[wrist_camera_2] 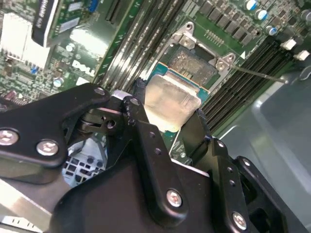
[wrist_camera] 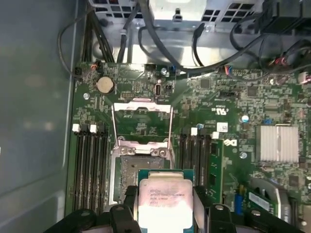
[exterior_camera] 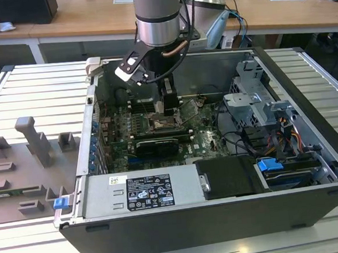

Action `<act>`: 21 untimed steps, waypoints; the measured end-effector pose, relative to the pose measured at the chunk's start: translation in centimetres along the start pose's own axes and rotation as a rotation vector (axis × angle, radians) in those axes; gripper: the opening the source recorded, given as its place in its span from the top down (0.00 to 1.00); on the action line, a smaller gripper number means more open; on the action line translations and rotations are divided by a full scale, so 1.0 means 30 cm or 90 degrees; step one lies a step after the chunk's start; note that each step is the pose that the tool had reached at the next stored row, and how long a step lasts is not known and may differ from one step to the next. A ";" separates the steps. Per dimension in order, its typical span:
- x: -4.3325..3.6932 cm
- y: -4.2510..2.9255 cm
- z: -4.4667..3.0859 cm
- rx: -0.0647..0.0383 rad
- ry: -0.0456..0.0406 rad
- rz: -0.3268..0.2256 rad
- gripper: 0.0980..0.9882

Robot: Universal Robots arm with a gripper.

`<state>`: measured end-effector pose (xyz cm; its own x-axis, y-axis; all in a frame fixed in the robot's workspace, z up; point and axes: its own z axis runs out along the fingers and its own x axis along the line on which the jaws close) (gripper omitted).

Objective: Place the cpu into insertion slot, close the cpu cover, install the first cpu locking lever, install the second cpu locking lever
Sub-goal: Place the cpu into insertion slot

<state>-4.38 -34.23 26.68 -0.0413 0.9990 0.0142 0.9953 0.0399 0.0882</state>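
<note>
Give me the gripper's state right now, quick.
Gripper: shut on the cpu, holding it by its edges close to the insertion slot.

An open computer case lies on a ribbed metal table and fills the middle and right of the frame, with wooden desks across the top edge. The robot arm comes down from the top centre, and its gripper hangs inside the case just above the insertion slot of the green motherboard. A silver power supply with a label sits along the case's lower edge, a grey drive cage stands at centre right, and grey fixture blocks rest on the table at the left.
</note>
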 end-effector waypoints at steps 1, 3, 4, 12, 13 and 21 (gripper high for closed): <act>0.001 0.000 0.003 0.000 0.0000 0.000 0.51; 0.007 -0.001 0.012 0.000 -0.0002 0.000 0.51; 0.011 -0.001 0.019 0.000 -0.0001 0.000 0.51; 0.042 -0.015 0.082 0.000 -0.0001 0.000 0.51; 0.043 -0.017 0.090 0.000 -0.0001 0.000 0.51; 0.054 -0.025 0.146 0.000 -0.0011 0.012 0.51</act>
<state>-4.80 -32.56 22.26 -0.0230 0.9996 0.0140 0.9959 0.0217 0.0881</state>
